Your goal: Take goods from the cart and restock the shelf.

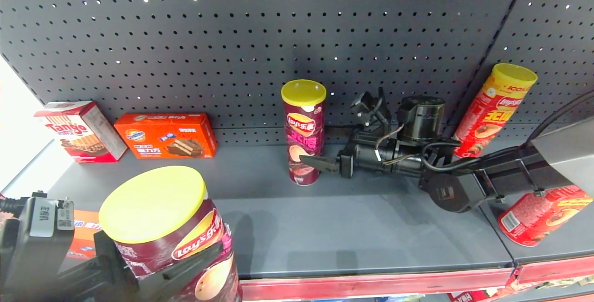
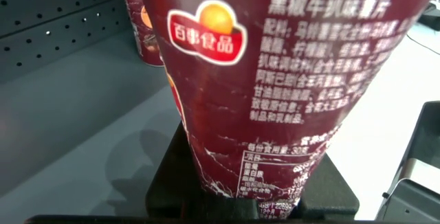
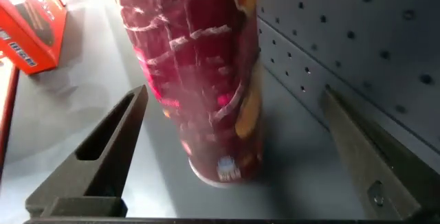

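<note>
The right pincer (image 3: 234,100) is reaching in low from the robot's right, its fingers spread wide, and the standing maroon chips can (image 1: 304,130) sits right between them. It is upright on the shelf (image 1: 352,228), yellow lid on top, long axis straight up, close to the pegboard back (image 1: 232,37). From the right wrist there's daylight on both sides: neither finger (image 3: 103,162) touches the can wall, so nothing is pinched there. That gap is what counts. By my reading this can is on its own base, and the way out for that arm is back along its own line toward the robot's right, because any sideways drift would put a finger into a tall, narrow can that tips easily. Down at the front left, the left pincer (image 1: 148,265) is pinching the second maroon chips can (image 1: 158,209) around the middle of its body, lid up and tilted a touch, out in front of the shelf's edge. The left arm has a can to set down, and there's a bare stretch of shelf between the orange wafer box (image 1: 167,135) and the standing can, so that looks like the natural slot for it. It needs to go forward and be set down upright, well apart from the neighbour.
</note>
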